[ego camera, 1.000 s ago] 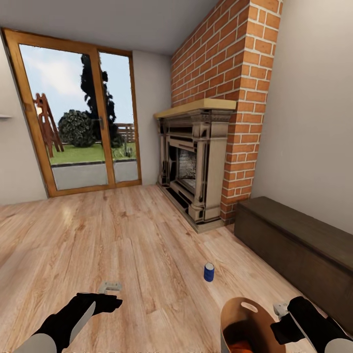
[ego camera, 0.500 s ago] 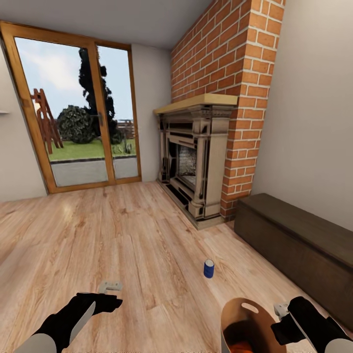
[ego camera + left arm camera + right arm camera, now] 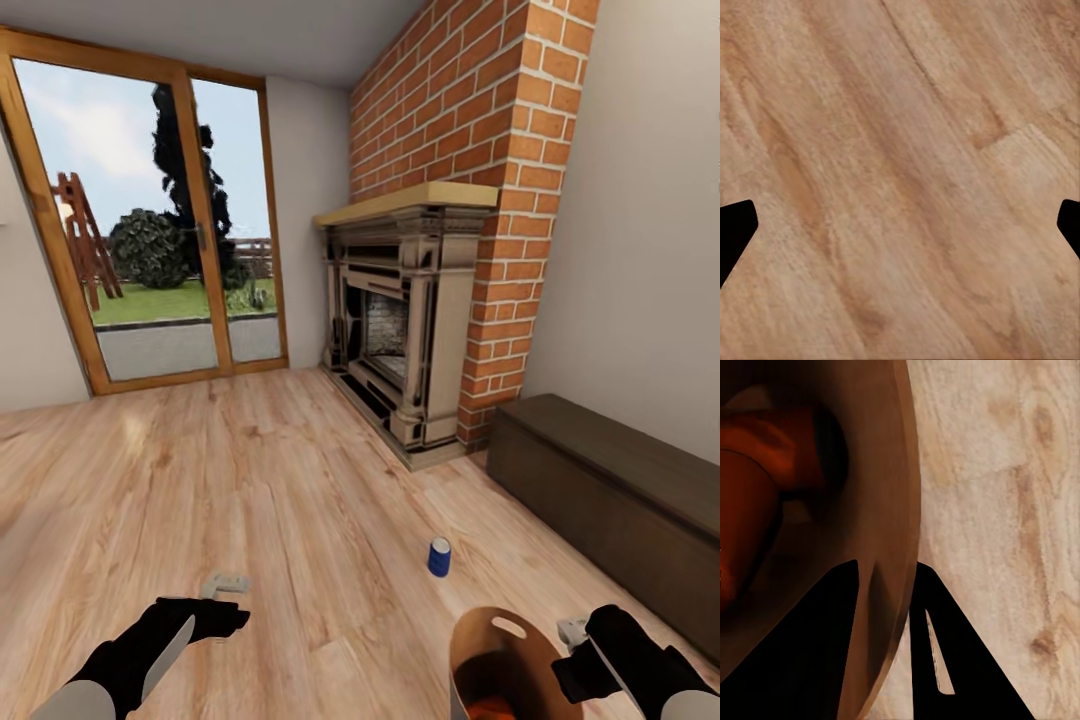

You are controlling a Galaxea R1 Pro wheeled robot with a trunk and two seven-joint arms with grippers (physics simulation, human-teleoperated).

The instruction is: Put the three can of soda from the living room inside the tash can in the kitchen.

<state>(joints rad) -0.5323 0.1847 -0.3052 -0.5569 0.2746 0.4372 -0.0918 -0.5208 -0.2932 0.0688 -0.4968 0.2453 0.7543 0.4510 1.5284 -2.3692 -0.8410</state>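
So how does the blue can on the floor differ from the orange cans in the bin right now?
The blue can stands upright on the wood floor, alone and untouched; the orange cans lie tilted inside the trash can, whose wall the right gripper clamps. The blue one is still to collect; the orange ones are already binned. Their shapes look alike.

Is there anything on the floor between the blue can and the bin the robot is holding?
No. In the head view only bare wood floor lies between the blue can and the bin.

No readable text or labels anywhere.
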